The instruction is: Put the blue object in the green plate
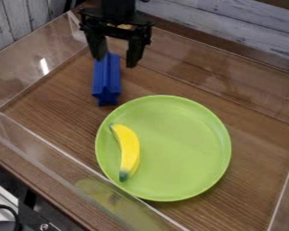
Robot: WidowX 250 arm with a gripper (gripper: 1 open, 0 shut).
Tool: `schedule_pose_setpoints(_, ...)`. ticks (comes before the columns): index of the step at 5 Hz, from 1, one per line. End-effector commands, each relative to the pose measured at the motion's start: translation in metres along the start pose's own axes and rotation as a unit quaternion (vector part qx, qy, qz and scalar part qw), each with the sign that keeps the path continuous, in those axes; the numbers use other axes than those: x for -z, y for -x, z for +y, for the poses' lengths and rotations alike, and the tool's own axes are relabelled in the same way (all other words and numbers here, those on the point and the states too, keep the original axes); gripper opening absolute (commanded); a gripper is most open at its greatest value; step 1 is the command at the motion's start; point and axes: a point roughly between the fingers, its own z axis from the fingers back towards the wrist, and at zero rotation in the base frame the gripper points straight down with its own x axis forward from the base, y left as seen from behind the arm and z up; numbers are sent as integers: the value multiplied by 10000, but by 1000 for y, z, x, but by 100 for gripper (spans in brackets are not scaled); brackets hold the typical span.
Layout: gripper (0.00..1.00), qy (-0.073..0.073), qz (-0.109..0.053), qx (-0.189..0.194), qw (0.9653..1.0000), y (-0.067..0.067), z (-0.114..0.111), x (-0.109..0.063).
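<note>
We see a wooden table (249,99) with clear plastic walls (39,149) around it. Our black gripper (116,56) hangs over the far left part of the table. Its two fingers (135,50) point down and stand apart, so the jaws are released and hold nothing. The blue block (106,77) lies flat on the wood, right under the gripper. The far end of the block sits between the two fingers, but we cannot tell if the fingers touch it. The block is long and thin, and it runs from far to near. Its near end is just beside the far left edge of the green plate (183,149), but the block is not on the plate. The plate is big and round, and it lies in the middle of the table, nearer to us than the block. A yellow banana (125,151) lies on the left side of the plate, with one dark tip pointing to the near side. The rest of the plate is bare green. Far off, behind the gripper, we can see a small yellow thing (119,13), but it is too blurry to say what it is.
</note>
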Motion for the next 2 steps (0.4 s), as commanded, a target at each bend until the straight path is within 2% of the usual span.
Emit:
schedule_pose_setpoints(1, 100, -39, -120, -125, 9998, -4, 7, -1)
schedule_pose_setpoints(2, 100, -22, -142, -292, 9995, -7, 13, 6)
